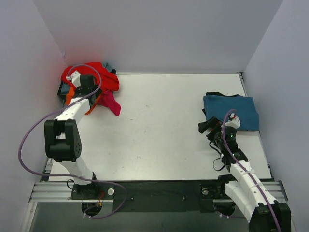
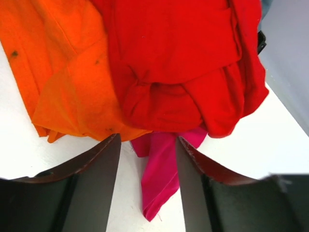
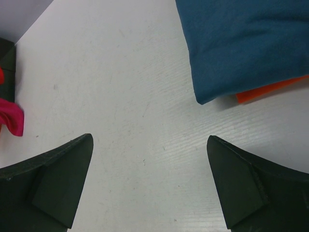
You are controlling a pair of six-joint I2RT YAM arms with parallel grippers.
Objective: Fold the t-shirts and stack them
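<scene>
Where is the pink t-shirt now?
In the top view, far left on the table, the pink t-shirt pokes out under the red t-shirt and orange t-shirt.

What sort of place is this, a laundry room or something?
Probably a robot test bench, not a laundry: a white table boxed in by plain walls, a left arm and right arm bolted at its near edge, plus a crumpled t-shirt pile and a folded teal t-shirt.

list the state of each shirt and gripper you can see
red t-shirt, crumpled, lying over the others
orange t-shirt, crumpled, partly under the red one
magenta pink t-shirt, unfolded, poking out beneath the red one
teal blue t-shirt, folded flat
left gripper, open
right gripper, open, empty
</scene>
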